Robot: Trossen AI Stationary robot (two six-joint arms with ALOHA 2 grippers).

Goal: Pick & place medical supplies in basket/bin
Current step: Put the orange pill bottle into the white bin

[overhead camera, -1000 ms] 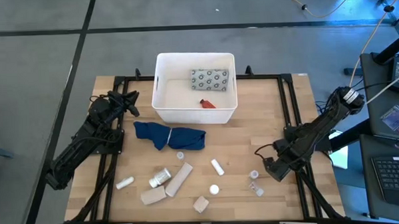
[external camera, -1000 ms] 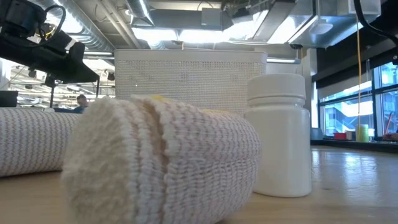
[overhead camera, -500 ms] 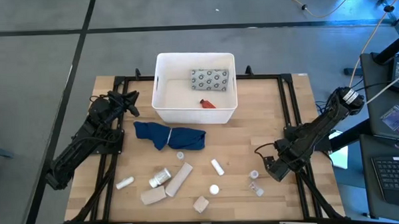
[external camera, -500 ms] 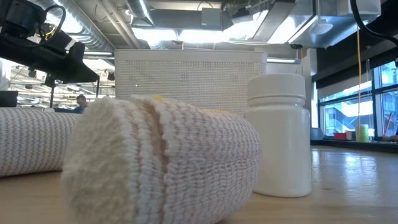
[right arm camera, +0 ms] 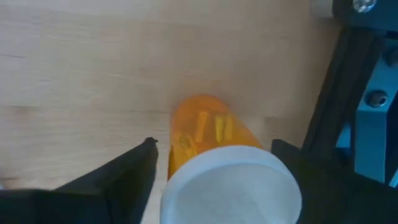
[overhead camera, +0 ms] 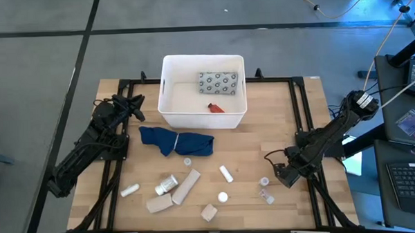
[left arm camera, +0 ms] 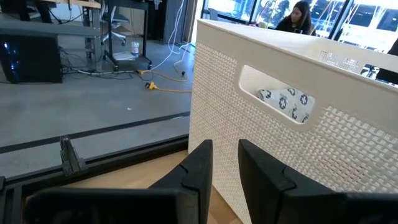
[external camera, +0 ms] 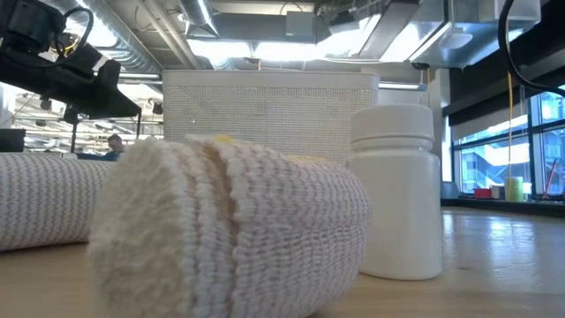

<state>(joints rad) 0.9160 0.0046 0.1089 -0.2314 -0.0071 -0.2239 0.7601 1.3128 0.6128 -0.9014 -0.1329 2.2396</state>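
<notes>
Landmark: the white tub (overhead camera: 168, 112), standing at the far middle of the wooden worktop (overhead camera: 283, 114).
Inside the tub: a grey dotted packet (overhead camera: 217, 82) against the far wall and a small orange item (overhead camera: 215, 108) by the near wall; the packet also shows through the tub's handle slot in the left wrist view (left arm camera: 285, 102).
Blue cloth (overhead camera: 176, 141): crumpled on the worktop just in front of the tub.
Loose supplies: well in front of the tub, past the cloth, lie a long beige bandage roll (overhead camera: 186, 186), a beige block (overhead camera: 159, 204), a second block (overhead camera: 209, 212), a clear vial (overhead camera: 168, 183), a white vial (overhead camera: 130, 190), another white vial (overhead camera: 226, 173), a white cap (overhead camera: 223, 197) and a small round cap (overhead camera: 187, 161).
Low view: a bandage roll (external camera: 229, 230) close to the camera, a white bottle (external camera: 396, 190) beside it, the tub's wall (external camera: 265, 106) behind both.
Left claw (overhead camera: 135, 104): beside the tub's left wall, fingers (left arm camera: 202, 165) nearly together with a slim gap, holding nothing.
Right claw (overhead camera: 277, 175): low over the worktop, well to the right and front of the tub; fingers apart on either side of an orange pill bottle (right arm camera: 208, 134) with a white lid, not pressing it.
Near the right claw: a small vial (overhead camera: 264, 181) and a clear vial (overhead camera: 267, 196).
</notes>
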